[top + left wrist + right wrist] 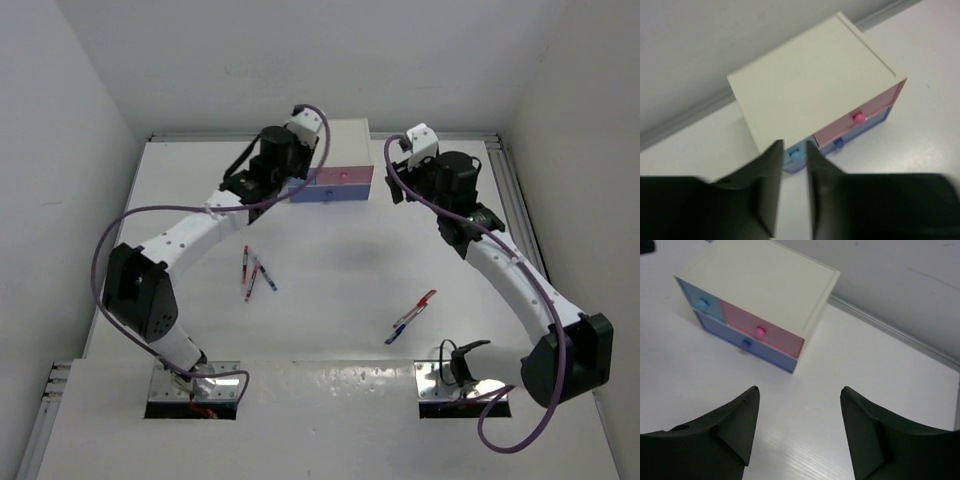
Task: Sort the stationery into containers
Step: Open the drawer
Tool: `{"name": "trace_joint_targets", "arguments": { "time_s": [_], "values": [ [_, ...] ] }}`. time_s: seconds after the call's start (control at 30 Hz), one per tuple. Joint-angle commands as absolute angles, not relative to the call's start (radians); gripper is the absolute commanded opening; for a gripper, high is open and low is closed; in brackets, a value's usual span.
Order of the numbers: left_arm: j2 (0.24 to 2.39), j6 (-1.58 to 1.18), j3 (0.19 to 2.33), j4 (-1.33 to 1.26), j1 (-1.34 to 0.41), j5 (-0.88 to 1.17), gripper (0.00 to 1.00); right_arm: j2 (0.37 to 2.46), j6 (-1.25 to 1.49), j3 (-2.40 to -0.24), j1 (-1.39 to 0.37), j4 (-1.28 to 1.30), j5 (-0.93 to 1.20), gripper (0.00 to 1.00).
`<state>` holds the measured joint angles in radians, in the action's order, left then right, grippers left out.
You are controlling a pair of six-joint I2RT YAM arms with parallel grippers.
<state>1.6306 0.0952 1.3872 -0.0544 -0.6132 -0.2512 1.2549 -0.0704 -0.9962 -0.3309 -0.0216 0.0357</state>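
the small white box-shaped cabinet (810, 85) sits at the far edge of the white table (340, 265), just ahead of my left gripper (794, 149), whose dark fingers (771, 185) stand only a narrow slit apart with nothing between them; the knob of the small light-blue drawer (796, 155) shows through that slit, beyond the tips and not touched. my right gripper (800, 390) hangs off the cabinet's right front with its jaws spread wide and nothing in them. both arms reach forward from their bases and bend inward toward the cabinet, left wrist at its left front corner, right wrist near its right side. the light-blue drawer, the pink drawer (765, 331) beside it and the wide periwinkle-blue drawer (747, 346) beneath are all pushed in, so their contents are hidden. well behind both grippers, thin red and blue pens (246, 270) lie on the table near my left arm, and a second red and blue pair (425, 302) lies near my right arm.
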Motion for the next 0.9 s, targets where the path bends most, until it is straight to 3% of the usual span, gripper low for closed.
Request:
{"name": "trace_joint_targets", "arguments": {
  "time_s": [0.0, 0.03, 0.07, 0.17, 0.33, 0.43, 0.5, 0.63, 0.87],
  "values": [
    [1.545, -0.09, 1.466, 0.238, -0.534, -0.006, 0.37, 1.215, -0.146, -1.002, -0.29, 0.039, -0.005, 0.63],
    [1.511, -0.091, 1.476, 0.238, -0.488, 0.073, 0.43, 1.191, -0.155, -0.983, -0.279, 0.057, -0.005, 0.63],
    [1.499, -0.083, 1.479, 0.226, -0.47, 0.116, 0.57, 1.174, -0.188, -0.967, -0.279, 0.066, -0.003, 0.63],
    [1.505, -0.045, 1.538, 0.228, -0.413, 0.262, 0.66, 1.143, -0.344, -0.888, -0.342, 0.078, 0.065, 0.64],
    [1.704, -0.021, 1.732, 0.339, -0.353, 0.474, 0.66, 1.227, -0.552, -0.752, -0.572, -0.055, -0.186, 0.56],
    [1.817, -0.017, 1.85, 0.368, -0.35, 0.515, 0.66, 1.337, -0.632, -0.663, -0.676, -0.301, -0.37, 0.42],
    [1.899, -0.021, 1.934, 0.385, -0.341, 0.543, 0.65, 1.455, -0.725, -0.612, -0.74, -0.659, -0.486, 0.43],
    [2.003, -0.054, 2.043, 0.416, -0.321, 0.569, 0.65, 1.699, -0.875, -0.62, -0.816, -1.026, -0.58, 0.41],
    [2.072, -0.063, 2.071, 0.402, -0.313, 0.535, 0.65, 1.969, -0.979, -0.748, -0.847, -1.19, -0.58, 0.39]
  ]
}}
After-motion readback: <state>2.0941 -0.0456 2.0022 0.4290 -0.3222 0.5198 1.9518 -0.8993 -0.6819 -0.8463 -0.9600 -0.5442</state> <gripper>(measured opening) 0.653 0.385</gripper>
